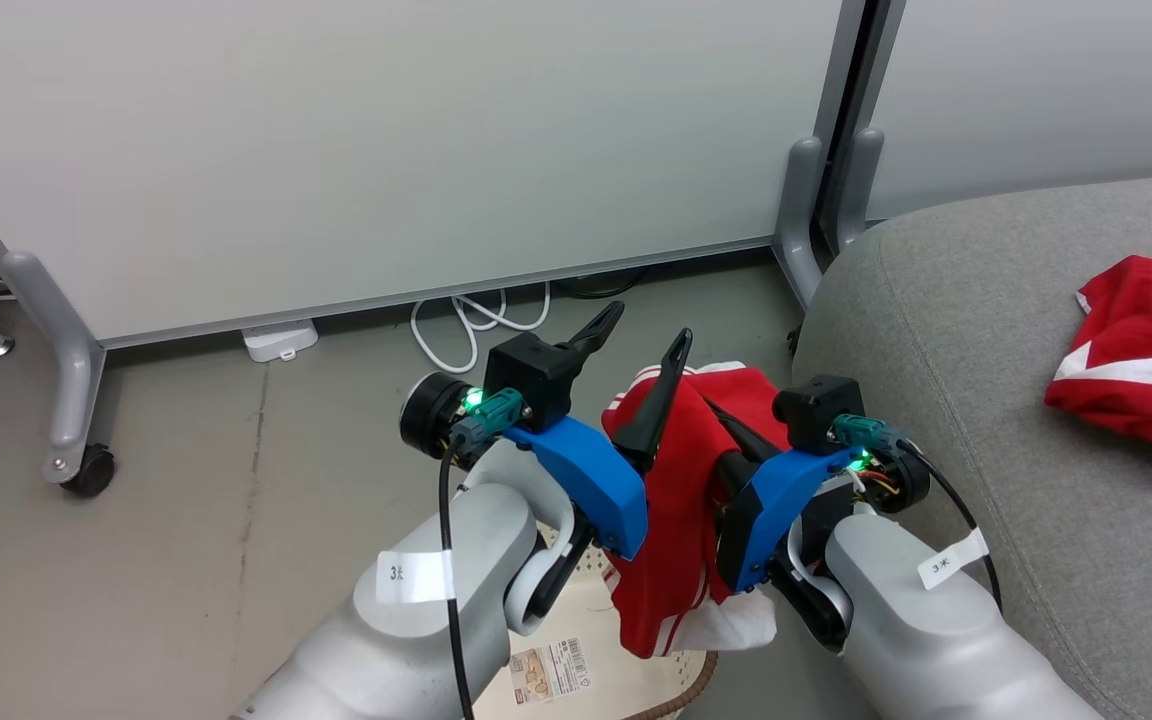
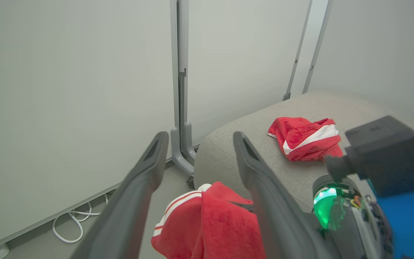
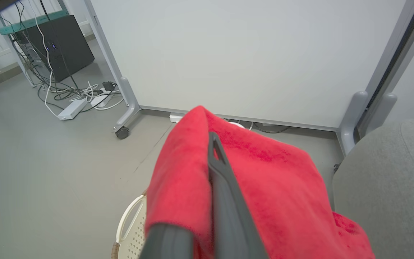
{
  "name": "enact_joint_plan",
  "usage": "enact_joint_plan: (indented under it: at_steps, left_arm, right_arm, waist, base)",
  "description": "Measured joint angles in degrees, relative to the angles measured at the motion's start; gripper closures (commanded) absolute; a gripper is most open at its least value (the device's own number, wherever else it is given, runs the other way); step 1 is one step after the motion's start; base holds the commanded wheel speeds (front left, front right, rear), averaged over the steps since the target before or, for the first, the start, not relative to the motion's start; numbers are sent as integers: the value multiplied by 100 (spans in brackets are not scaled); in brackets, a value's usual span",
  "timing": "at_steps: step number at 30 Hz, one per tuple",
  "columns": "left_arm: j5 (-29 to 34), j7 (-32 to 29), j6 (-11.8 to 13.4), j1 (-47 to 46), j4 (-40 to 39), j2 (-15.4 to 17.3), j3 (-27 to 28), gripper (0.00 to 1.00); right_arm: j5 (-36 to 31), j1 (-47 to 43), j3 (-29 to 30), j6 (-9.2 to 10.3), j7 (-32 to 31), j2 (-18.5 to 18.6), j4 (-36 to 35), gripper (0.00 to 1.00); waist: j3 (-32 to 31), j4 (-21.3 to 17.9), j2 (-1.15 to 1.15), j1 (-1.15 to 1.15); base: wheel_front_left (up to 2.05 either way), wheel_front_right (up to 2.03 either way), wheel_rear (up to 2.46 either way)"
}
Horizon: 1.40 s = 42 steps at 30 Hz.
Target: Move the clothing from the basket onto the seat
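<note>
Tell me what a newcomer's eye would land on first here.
A red garment hangs from the right pincer, held above the basket. A second red garment lies crumpled on the grey seat, and the left pincer stands open beside the held one.

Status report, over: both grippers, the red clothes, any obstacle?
Left gripper open. Right gripper shut on red garment, held above basket. Other garment already on seat. Partition leg stands near seat's edge.
</note>
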State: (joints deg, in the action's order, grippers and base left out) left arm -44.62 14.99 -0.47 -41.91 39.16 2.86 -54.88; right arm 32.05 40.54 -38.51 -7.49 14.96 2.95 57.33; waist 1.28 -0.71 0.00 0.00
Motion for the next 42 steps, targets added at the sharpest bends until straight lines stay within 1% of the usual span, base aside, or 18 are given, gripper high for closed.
enact_joint_plan:
  at_steps: [3, 7, 16, 23, 26, 30, 37, 42]
  left_arm:
    - [86, 0, 10, 71, -22, 1, 79, 0]
    - [356, 3, 52, 270, -296, 62, 411, 0]
    - [1294, 7, 43, 1512, -1310, 304, 1578, 0]
    - [2107, 8, -200, 2369, -1848, 364, 2361, 0]
    - [2331, 7, -388, 2687, -2011, 355, 2611, 0]
    - [2507, 8, -557, 3127, -2074, 333, 2892, 0]
    - [2725, 7, -661, 3533, -2165, 263, 3329, 0]
    - [2830, 7, -665, 3621, -2193, 216, 3493, 0]
  right_arm:
    - [-8, -1, 21, 0, 0, 0, -12, 100]
    - [-23, -2, 70, 0, 0, 1, -54, 100]
    - [-77, -44, 186, 0, 1, 33, -219, 100]
    - [-133, -136, 267, 0, 1, 62, -342, 100]
    - [-144, -197, 315, 0, 1, 69, -404, 100]
    - [-166, -273, 334, 0, 1, 70, -439, 100]
    - [-166, -352, 375, 0, 1, 88, -497, 100]
    - [-166, -387, 389, 0, 1, 92, -513, 100]
  waist:
    - [-1, -2, 0, 0]
    - [19, -12, 0, 0]
    - [31, -34, 0, 0]
    - [39, -49, 0, 0]
    - [31, -59, 0, 0]
    - [11, -70, 0, 0]
    - [-27, -53, 0, 0]
    - [-28, -48, 0, 0]
  base:
    - [0, 0, 0]
    - [0, 0, 0]
    - [0, 0, 0]
    - [0, 0, 0]
    - [0, 0, 0]
    - [0, 0, 0]
    - [0, 0, 0]
    - [0, 0, 0]
